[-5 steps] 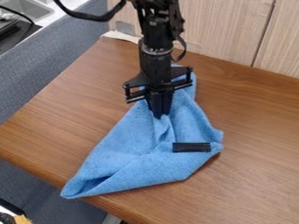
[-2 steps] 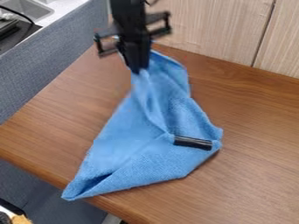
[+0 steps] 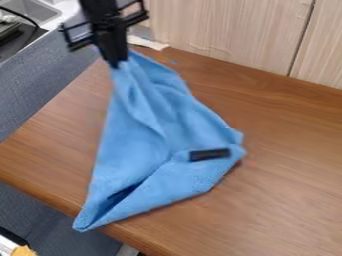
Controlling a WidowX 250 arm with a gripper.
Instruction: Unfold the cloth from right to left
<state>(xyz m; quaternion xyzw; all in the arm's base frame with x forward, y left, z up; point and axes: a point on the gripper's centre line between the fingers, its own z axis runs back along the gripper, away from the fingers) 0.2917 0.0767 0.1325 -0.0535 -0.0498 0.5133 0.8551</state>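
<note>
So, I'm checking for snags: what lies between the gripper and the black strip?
In the camera view, only the creased blue cloth lies between the gripper and the black strip; I see no other object there.

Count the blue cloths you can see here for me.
1. The blue fabric cloth is held at its upper-left end by the black two-finger gripper, its lower part lying on the brown wooden table. Another could be hidden beneath it.

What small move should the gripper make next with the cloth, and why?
Probably lower the gripper slightly, toward the left edge of the table: it pinches the cloth by its raised upper-left end, with creases running down from there.
</note>
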